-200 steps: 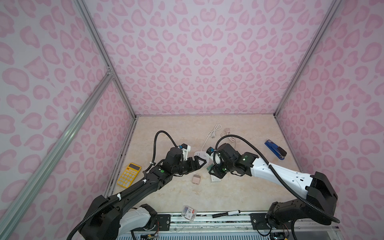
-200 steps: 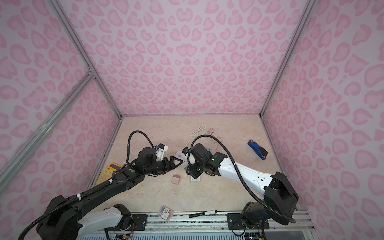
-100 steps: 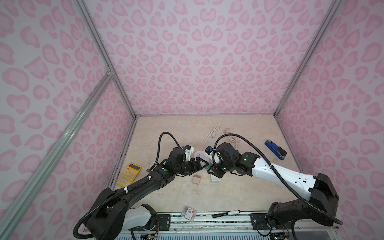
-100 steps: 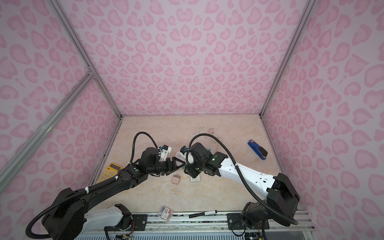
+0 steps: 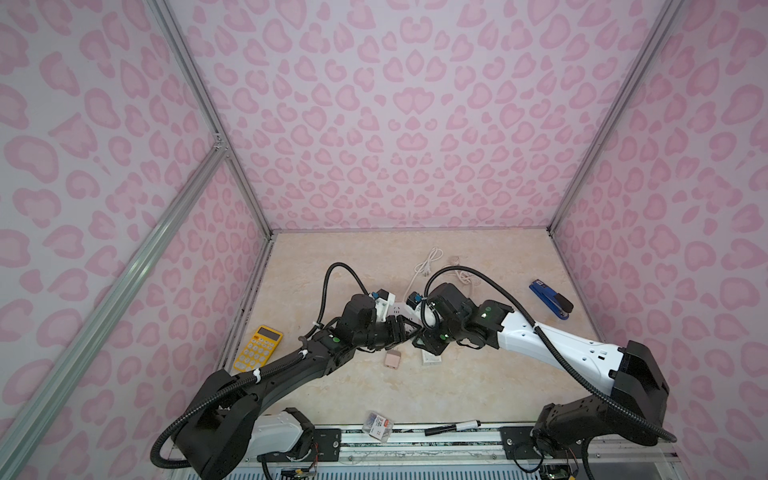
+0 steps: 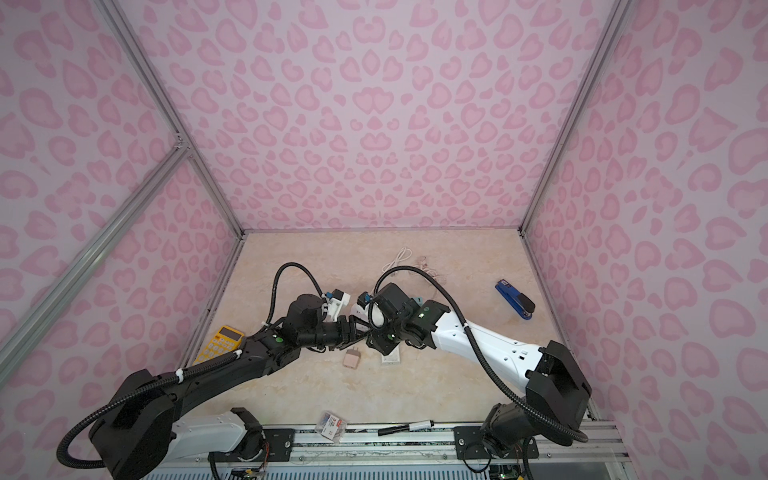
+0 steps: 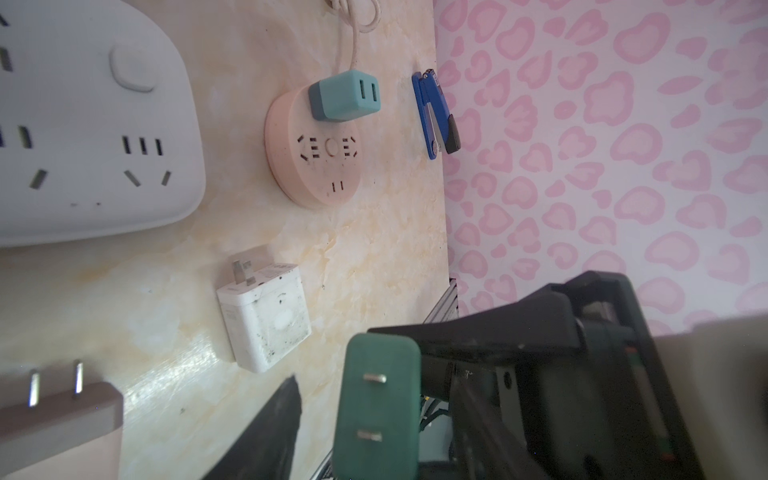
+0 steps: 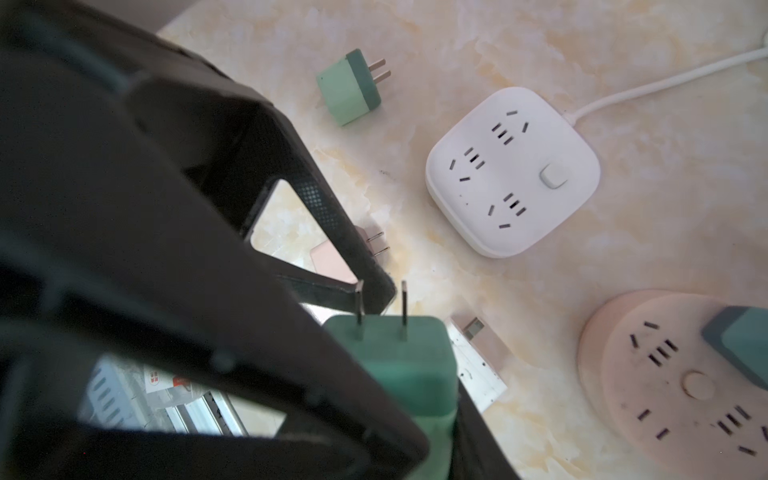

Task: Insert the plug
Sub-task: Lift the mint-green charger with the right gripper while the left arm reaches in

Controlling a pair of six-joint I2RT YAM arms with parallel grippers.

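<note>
Right wrist view: the green plug [image 8: 390, 370] is clamped between my right fingers [image 7: 478, 328], raised off the bench [image 8: 457, 41], its two prongs pointing away from them. My left fingers [image 7: 270, 432] stand apart at its prong end. Each shows a gap to it in the left wrist view. Beyond the prongs lies the white power strip [image 8: 513, 170]. Beside that strip, the round pink socket [image 8: 665, 374] carries a teal adapter [image 8: 744, 349]. A white charger [image 7: 266, 316] lies below the fingers.
</note>
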